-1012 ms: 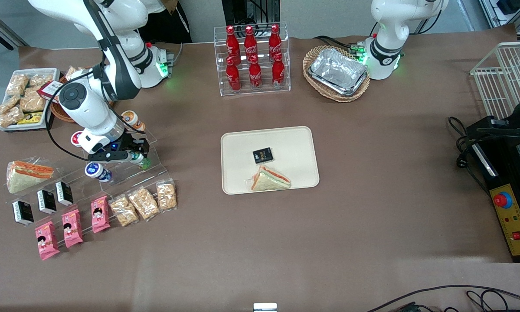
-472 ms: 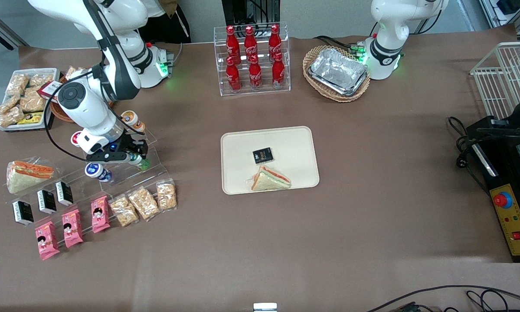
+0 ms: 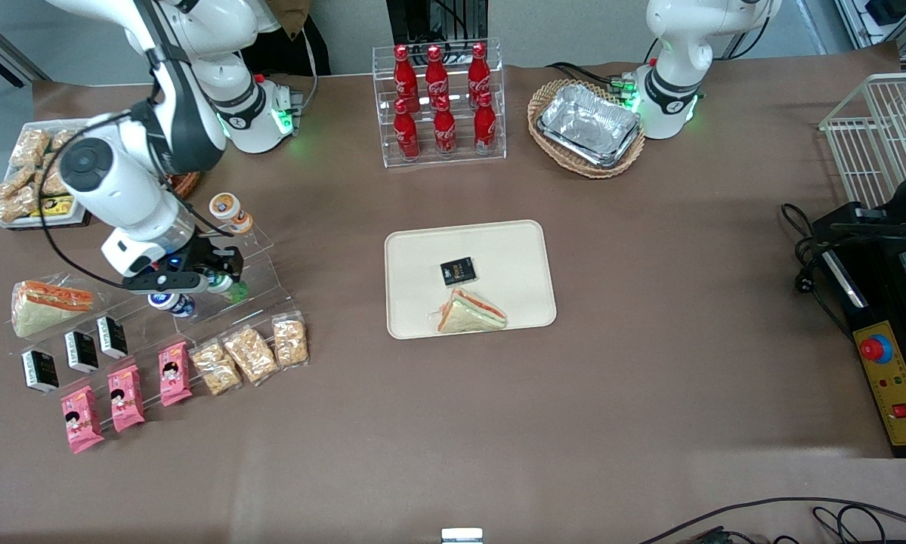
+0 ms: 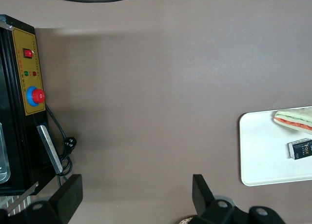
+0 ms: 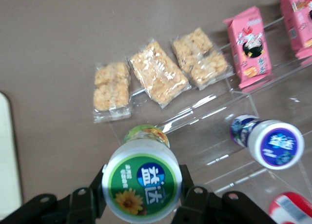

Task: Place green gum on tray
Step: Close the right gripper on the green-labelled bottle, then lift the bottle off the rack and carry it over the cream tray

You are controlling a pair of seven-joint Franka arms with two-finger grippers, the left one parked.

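The green gum [image 5: 141, 182] is a small bottle with a white lid and a green label, and its green body shows in the front view [image 3: 235, 291]. My right gripper [image 5: 141, 187] is shut on it, one finger on each side of the lid. In the front view the gripper [image 3: 222, 281] holds the bottle just above the clear stepped stand [image 3: 260, 249], at the working arm's end of the table. The cream tray [image 3: 513, 242] lies mid-table and carries a sandwich [image 3: 471, 311] and a black packet [image 3: 458, 270]. Its rim also shows in the left wrist view [image 4: 258, 151].
A blue gum bottle [image 3: 169, 301] [image 5: 273, 143] lies on the stand beside the gripper, and an orange one [image 3: 226, 208] stands farther from the front camera. Snack bags [image 3: 248, 353] and pink packets [image 3: 124, 397] lie nearer. A cola rack [image 3: 439, 102] and foil trays [image 3: 589, 125] stand at the back.
My right arm has risen and drawn toward its own end of the table, with the green gum held in the gripper. Nothing else has moved.
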